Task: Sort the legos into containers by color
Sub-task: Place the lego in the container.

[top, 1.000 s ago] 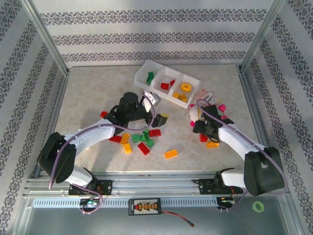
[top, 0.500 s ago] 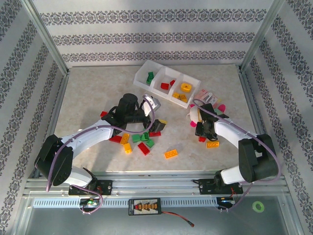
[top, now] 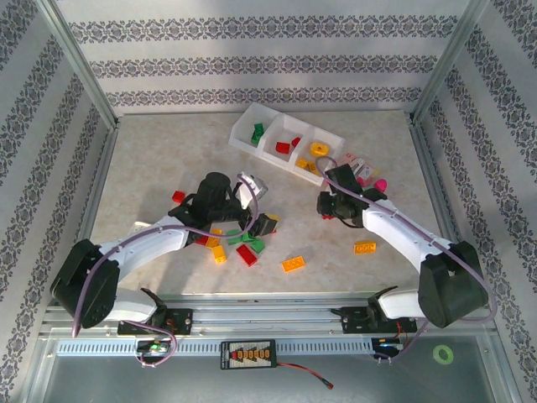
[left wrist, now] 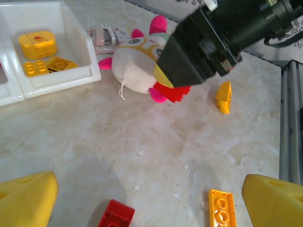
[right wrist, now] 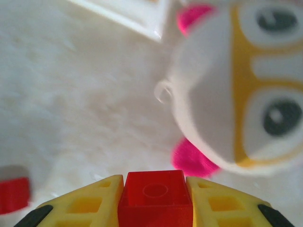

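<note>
Right wrist view has the right gripper (top: 325, 206) clamped on 1 red lego (right wrist: 155, 204) between its yellow fingers (right wrist: 90, 205), just beside a plush toy (right wrist: 222, 94). From above, the tray (top: 245, 120) lies farther out and left of that gripper, its middle compartment (top: 289, 128) holding reds, so this gripper is the nearer one; the left gripper (top: 258, 220) hangs wide open over the loose legos (top: 243, 245)

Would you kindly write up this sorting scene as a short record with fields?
Right gripper: shut on a red brick, next to the plush toy
Left gripper: open, empty, over the loose legos
Tray: three compartments; in the top view, from the left: green lego, red lego, yellow legos
Unsorted: red, green and orange bricks lie on the table
</note>
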